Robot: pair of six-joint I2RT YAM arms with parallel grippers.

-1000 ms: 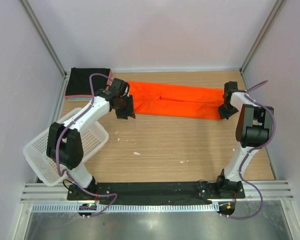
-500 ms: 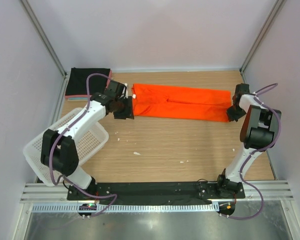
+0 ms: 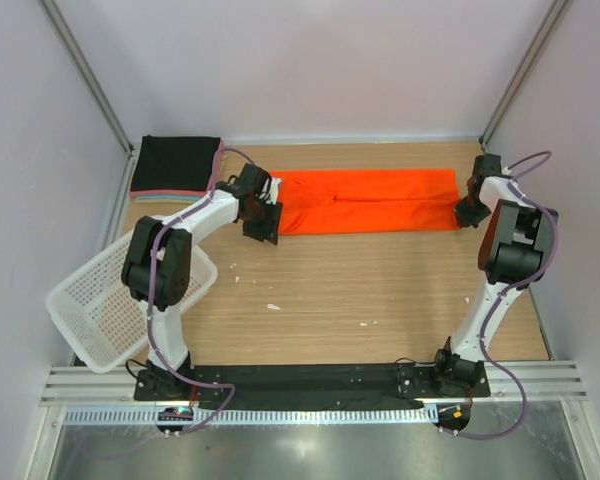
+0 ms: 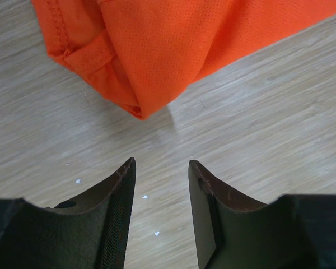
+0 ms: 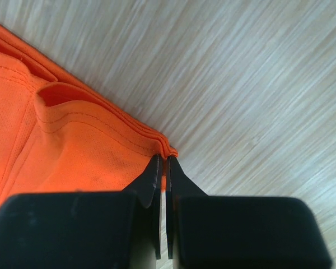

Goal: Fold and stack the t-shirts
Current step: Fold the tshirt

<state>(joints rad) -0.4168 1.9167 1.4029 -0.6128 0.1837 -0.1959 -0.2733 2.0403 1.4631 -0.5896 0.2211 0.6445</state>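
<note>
From above, the orange-red t-shirt (image 3: pixel 365 200), folded into a long strip, lies across the far side of the worktop (image 3: pixel 380 290). A black-topped folded stack (image 3: pixel 177 165) sits in the far left corner, beyond a white mesh basket (image 3: pixel 100 310).

Left wrist: the left jaws are spread and empty, just short of the shirt's corner.

Right wrist: the right jaws are pressed together, pinching its layered corner.
</note>
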